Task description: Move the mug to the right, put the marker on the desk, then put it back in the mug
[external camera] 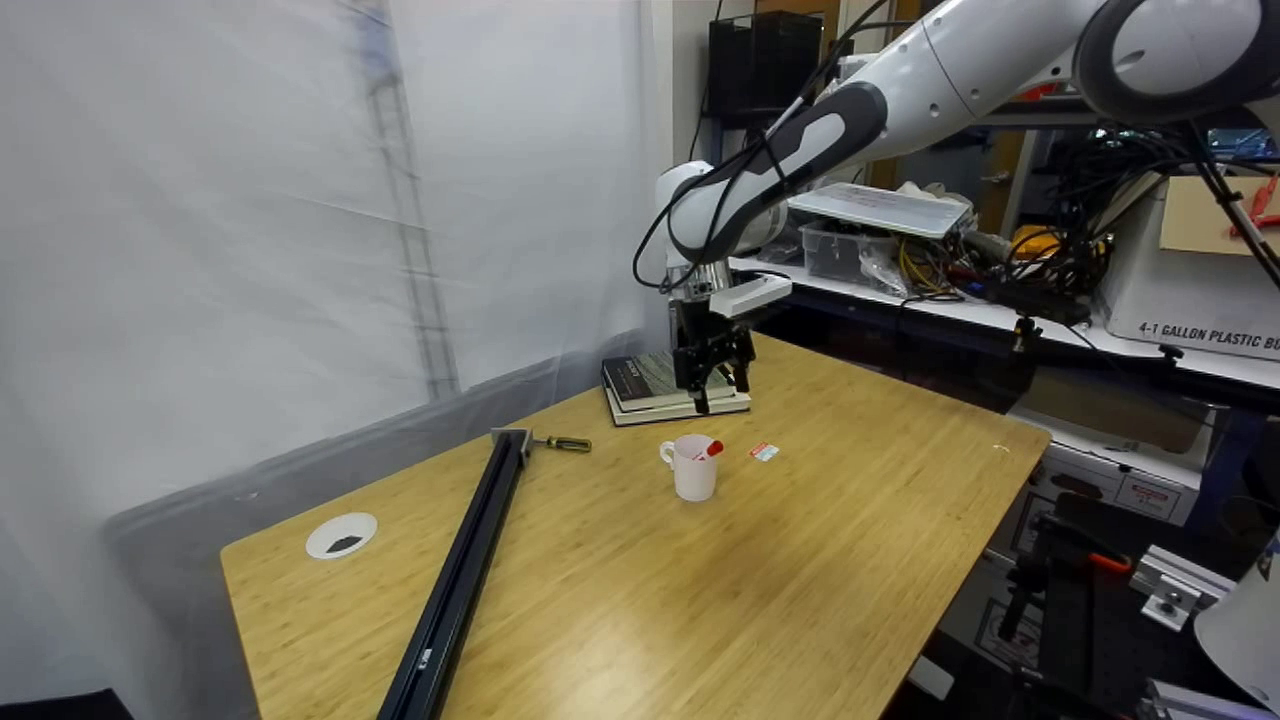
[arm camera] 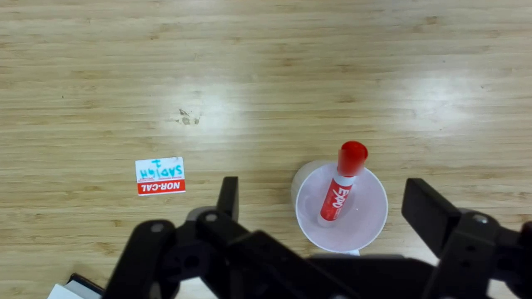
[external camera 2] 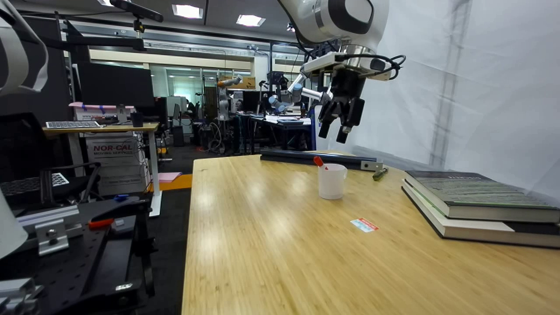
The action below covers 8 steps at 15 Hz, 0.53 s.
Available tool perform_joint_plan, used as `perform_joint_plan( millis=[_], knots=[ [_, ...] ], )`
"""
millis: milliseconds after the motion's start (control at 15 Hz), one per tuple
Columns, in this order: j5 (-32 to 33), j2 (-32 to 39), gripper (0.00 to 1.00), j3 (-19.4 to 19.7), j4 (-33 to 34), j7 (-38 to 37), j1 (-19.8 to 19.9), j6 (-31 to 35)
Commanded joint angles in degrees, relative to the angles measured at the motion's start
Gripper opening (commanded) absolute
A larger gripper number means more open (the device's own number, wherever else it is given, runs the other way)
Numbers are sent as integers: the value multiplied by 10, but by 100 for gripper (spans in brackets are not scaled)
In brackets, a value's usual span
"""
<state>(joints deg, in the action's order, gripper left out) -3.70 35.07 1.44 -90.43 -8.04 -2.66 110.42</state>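
Note:
The white mug (external camera: 693, 482) stands upright on the light-wood desk (external camera: 800, 590), and also shows in an exterior view (external camera 2: 331, 184). Its handle is mostly hidden in the wrist view. The red marker (arm camera: 336, 199) leans inside the mug (arm camera: 368, 216), its red cap sticking out above the rim; the cap shows in both exterior views. My gripper (external camera 2: 333, 134) is open and empty, pointing down, well above the desk. In the wrist view the mug's mouth lies between the two spread fingers (arm camera: 324, 197), with no contact seen.
Two stacked books (external camera 2: 494, 192) lie beside the mug near the curtain. A long black bar (external camera: 460, 590) and a screwdriver (external camera: 567, 443) lie on the desk's other side. A small red-white label (arm camera: 161, 176) lies near the mug. A white-ringed cable hole (external camera: 318, 541) is near a corner.

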Motion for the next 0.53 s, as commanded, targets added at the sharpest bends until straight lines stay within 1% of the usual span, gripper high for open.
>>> perform_joint_plan(
  millis=[0, 467],
  knots=[
    [9, 13, 100, -3, 19, 14, 7, -1],
    [10, 43, 100, -3, 44, 34, 13, 0]
  ],
)
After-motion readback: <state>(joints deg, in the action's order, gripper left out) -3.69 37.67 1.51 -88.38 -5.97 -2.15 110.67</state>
